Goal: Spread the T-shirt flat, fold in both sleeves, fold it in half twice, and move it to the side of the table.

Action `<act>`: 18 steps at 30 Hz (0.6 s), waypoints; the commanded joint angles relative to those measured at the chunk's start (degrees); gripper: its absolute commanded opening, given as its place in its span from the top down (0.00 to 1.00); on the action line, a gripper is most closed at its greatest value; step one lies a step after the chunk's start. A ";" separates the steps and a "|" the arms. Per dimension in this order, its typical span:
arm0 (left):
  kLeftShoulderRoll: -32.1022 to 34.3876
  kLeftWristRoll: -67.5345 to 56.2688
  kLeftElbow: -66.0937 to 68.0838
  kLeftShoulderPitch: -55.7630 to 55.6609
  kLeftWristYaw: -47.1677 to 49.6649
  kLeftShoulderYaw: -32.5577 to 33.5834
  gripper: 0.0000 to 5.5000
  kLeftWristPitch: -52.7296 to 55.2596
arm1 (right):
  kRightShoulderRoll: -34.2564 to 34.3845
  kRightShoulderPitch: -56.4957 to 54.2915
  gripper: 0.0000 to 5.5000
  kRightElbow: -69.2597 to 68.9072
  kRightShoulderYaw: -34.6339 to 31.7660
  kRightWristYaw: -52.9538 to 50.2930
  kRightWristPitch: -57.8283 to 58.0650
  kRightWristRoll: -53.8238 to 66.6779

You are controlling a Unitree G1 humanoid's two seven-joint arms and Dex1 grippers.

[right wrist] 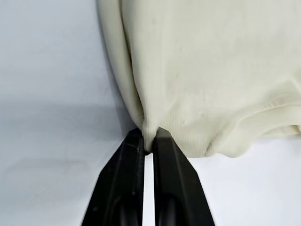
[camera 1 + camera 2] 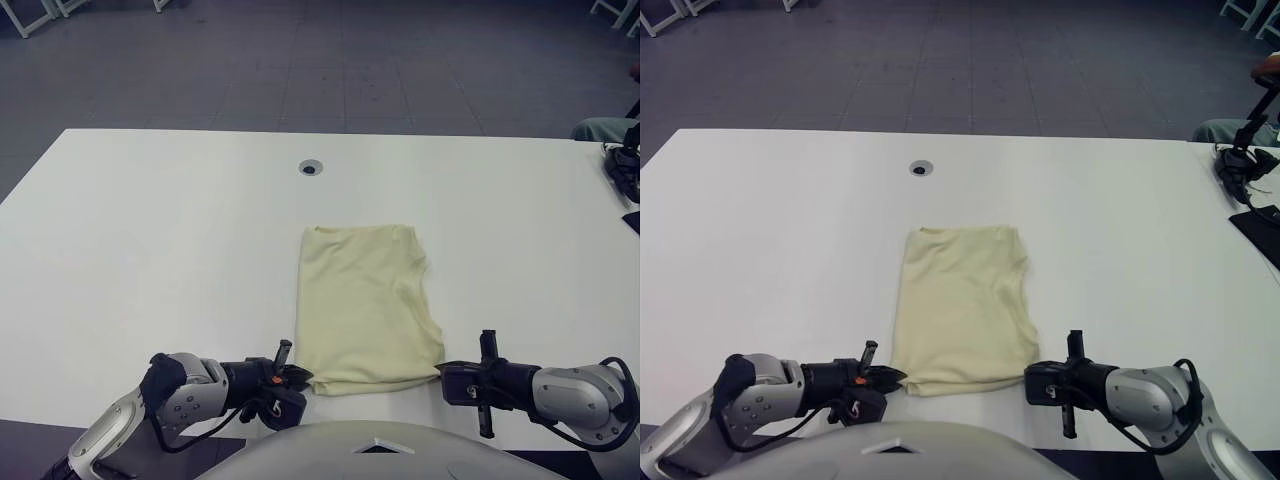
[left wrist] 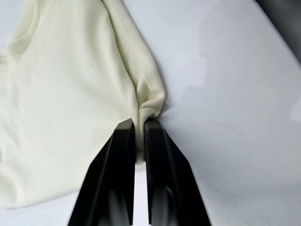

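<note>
A pale yellow T-shirt (image 2: 366, 305) lies folded into a narrow rectangle at the middle of the white table (image 2: 150, 260), its long side running away from me. My left gripper (image 2: 303, 377) is at the shirt's near left corner, shut on a pinch of the fabric (image 3: 149, 106). My right gripper (image 2: 441, 371) is at the near right corner, likewise shut on the cloth edge (image 1: 149, 134). Both near corners are bunched where the fingers (image 3: 123, 141) pinch them.
A small round grommet hole (image 2: 310, 167) sits in the table beyond the shirt. Dark cables and gear (image 2: 625, 170) lie at the far right edge. Wide bare tabletop extends to the left and right of the shirt.
</note>
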 commanded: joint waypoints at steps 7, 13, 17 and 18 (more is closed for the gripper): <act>6.50 -13.13 -2.35 -5.36 -6.07 6.99 0.98 -1.94 | -3.40 2.91 0.99 -2.44 -5.29 6.00 -3.89 8.96; 14.71 -26.39 -5.14 -4.50 -13.38 15.11 0.98 -1.21 | -6.51 2.54 0.99 -4.75 -20.40 17.86 -4.11 25.98; 17.68 -32.50 -6.97 -2.67 -15.71 20.49 0.98 -0.94 | -8.79 0.47 0.99 -2.54 -28.42 25.09 -3.89 34.80; 18.15 -34.23 -7.64 -2.34 -16.19 21.62 0.98 -0.65 | -9.23 -0.10 0.99 -1.76 -29.55 26.14 -4.04 35.90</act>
